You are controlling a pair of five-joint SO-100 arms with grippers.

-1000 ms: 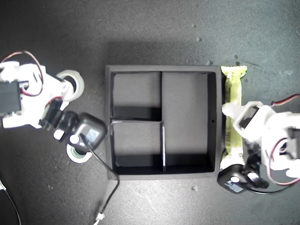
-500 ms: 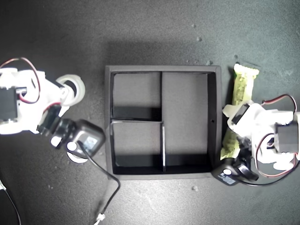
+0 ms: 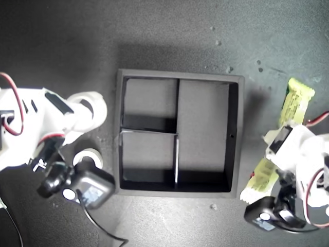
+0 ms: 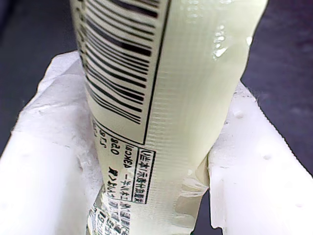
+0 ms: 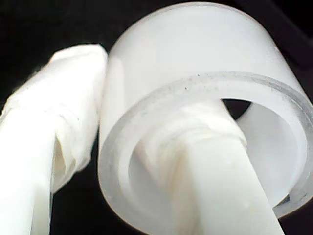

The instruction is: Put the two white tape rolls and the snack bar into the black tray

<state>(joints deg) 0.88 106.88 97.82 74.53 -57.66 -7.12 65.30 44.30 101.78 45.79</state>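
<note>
Long cream and pale yellow-green wrapped snack bar (image 3: 289, 121), barcode side showing in the first wrist view, pinched mid-length by my first gripper (image 3: 275, 154) just off the exterior view's right of the square matte black divided tray (image 3: 235, 136). Bar's middle hidden behind the arm; long axis slants, one end toward that view's upper right. My second gripper (image 5: 146, 137) clamps the all-white tape ring (image 3: 91, 105) through its wall beside the tray's other side; smaller white tape ring (image 3: 88, 156) lies near, partly covered.

A dark, matte tabletop (image 3: 169, 36) fills the scene, with small pale crumbs (image 3: 218, 42) scattered over it, mostly toward the exterior view's upper right.
</note>
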